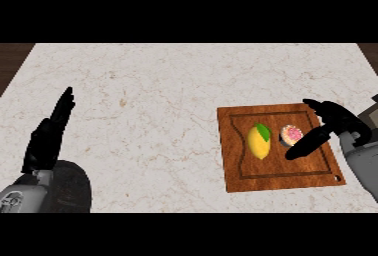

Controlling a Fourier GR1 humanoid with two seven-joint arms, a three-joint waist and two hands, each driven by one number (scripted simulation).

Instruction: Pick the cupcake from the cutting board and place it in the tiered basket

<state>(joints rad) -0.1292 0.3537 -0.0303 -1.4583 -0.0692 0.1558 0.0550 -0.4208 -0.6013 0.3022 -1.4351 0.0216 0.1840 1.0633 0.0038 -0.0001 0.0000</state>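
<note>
A small cupcake [290, 134] with pink frosting and a dark wrapper sits on the wooden cutting board [277, 167], in its right half. My right hand [336, 122] hovers over the board's right edge, open, with its thumb [308, 142] stretched down just right of the cupcake and its fingers reaching past the cupcake's far side. The hand is still to the right of the cupcake and not closed on it. My left hand [50, 132] rests open at the left, fingers up. Part of the tiered basket is in view at the right edge.
A yellow mango [259, 140] with a green leaf lies on the board, left of the cupcake. A dark round object [70, 187] sits at the lower left beside my left forearm. The marble counter [148, 100] spreads between the hands.
</note>
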